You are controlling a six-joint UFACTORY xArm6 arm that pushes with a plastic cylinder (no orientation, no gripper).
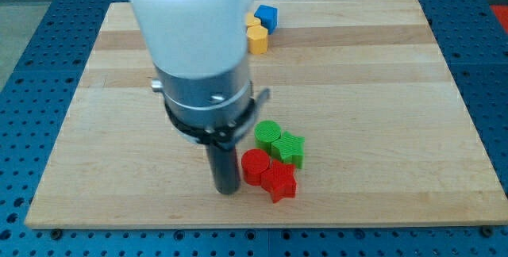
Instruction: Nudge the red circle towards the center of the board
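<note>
Red circle [255, 165] is lying low on the wooden board [381, 67], below and slightly to the view's left of the board's middle, and everything else is best placed from it. Pressing against its lower right side is sitting a red star-shaped block [279, 182]. Just above the red circle a green circle [267, 136] is resting, touching or nearly touching it, and a green star-like block [290, 148] is sitting up and to the view's right of the red circle, tight against the green one.

The arm [198, 43] is hanging over the board up and to the view's left of the red circle, its dark rod [223, 166] reaching down. The rod's lower end — called "my tip" [226, 190] on this rig — is standing just beside the red circle on the view's left, close enough that contact cannot be told. There is no hand on this arm, so nothing is opening, closing or holding anything — only a bare rod.

Far above the red circle, near the board's top edge, a blue block [266, 17] is sitting with a yellow block [256, 40] below it and another yellow block [252, 23] partly hidden by the arm.
</note>
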